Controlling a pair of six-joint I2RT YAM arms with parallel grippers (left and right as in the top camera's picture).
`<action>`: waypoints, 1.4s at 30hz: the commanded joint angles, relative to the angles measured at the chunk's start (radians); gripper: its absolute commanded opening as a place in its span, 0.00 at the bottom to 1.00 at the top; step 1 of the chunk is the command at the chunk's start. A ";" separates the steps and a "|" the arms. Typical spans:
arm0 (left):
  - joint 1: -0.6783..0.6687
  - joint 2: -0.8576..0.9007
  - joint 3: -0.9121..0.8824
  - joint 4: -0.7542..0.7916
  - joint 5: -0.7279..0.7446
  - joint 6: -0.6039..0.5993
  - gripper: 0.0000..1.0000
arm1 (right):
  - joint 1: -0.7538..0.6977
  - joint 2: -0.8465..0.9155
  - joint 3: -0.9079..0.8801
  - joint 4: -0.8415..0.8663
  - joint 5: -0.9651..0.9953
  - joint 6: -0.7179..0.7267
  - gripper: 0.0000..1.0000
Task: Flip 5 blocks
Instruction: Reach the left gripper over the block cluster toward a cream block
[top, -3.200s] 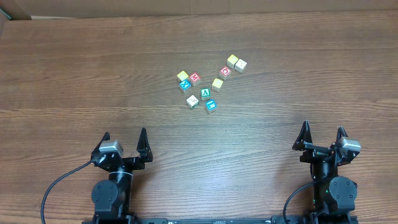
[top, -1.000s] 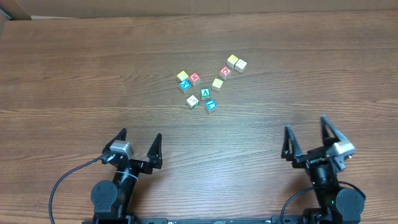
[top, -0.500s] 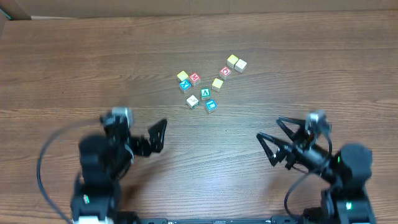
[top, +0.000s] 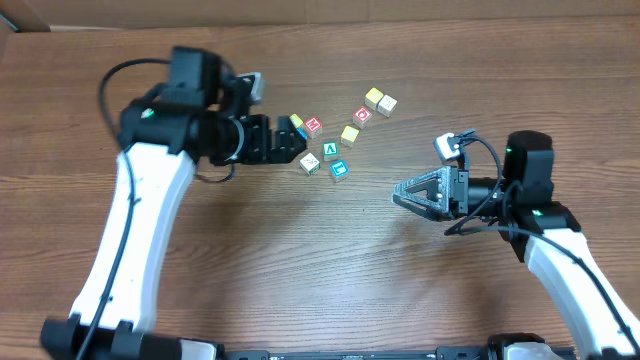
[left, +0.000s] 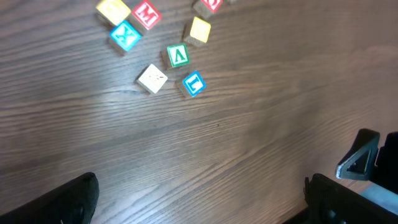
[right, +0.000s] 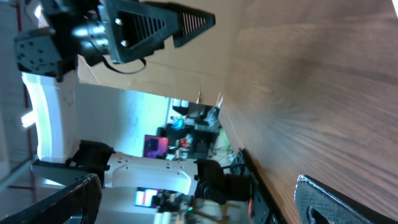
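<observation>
You had the left gripper (top: 292, 140) in the upper centre of the frame, jaws wide and holding nothing. Its tips sat right at the left edge of the scattered blocks (top: 330, 150) and partly covered a yellow block (top: 295, 121). The red M block (top: 313, 125) lay just beside those tips. Your right gripper (top: 400, 192) hung at centre right, pointing left, also wide and empty. It was apart from the blocks, over the bare wooden table (top: 300, 280).

Left arm (top: 140, 200) and right arm (top: 565, 245) have reached toward the blocks (top: 330, 149).
</observation>
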 joint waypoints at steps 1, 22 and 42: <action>-0.039 0.069 0.033 -0.014 -0.048 0.023 1.00 | 0.005 0.016 0.018 -0.013 0.046 -0.134 1.00; -0.050 0.166 0.031 -0.016 -0.048 0.023 1.00 | 0.031 -0.196 0.113 -0.714 1.260 -0.295 1.00; -0.057 0.166 0.030 -0.037 -0.078 0.101 0.62 | 0.156 -0.253 0.255 -0.906 1.139 -0.179 1.00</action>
